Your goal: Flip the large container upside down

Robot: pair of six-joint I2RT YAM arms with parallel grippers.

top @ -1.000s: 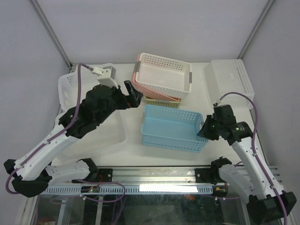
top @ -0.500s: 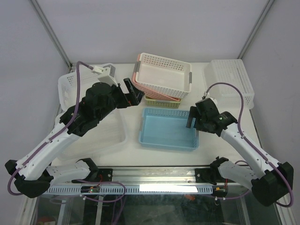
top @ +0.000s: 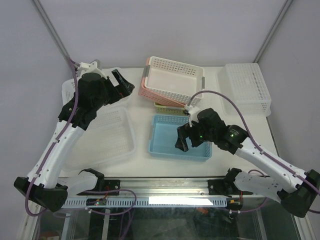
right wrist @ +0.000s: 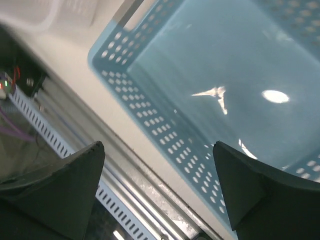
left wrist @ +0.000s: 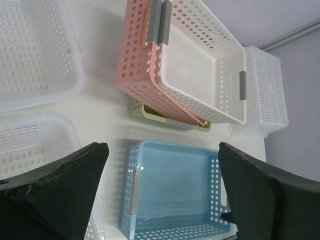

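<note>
blue basket [top: 167,134] settled flat, open side up

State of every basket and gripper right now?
Blue basket: open side up, empty.
White basket: nested in pink basket, empty.
Pink basket: open side up.
Green basket: mostly hidden.
Far-right basket: upside down.
Clear bin: open side up, empty.
Left gripper: open, empty.
Right gripper: open, over blue basket.

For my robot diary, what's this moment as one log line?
blue basket: open side up | right claw: open, above basket | left claw: open, empty
</note>
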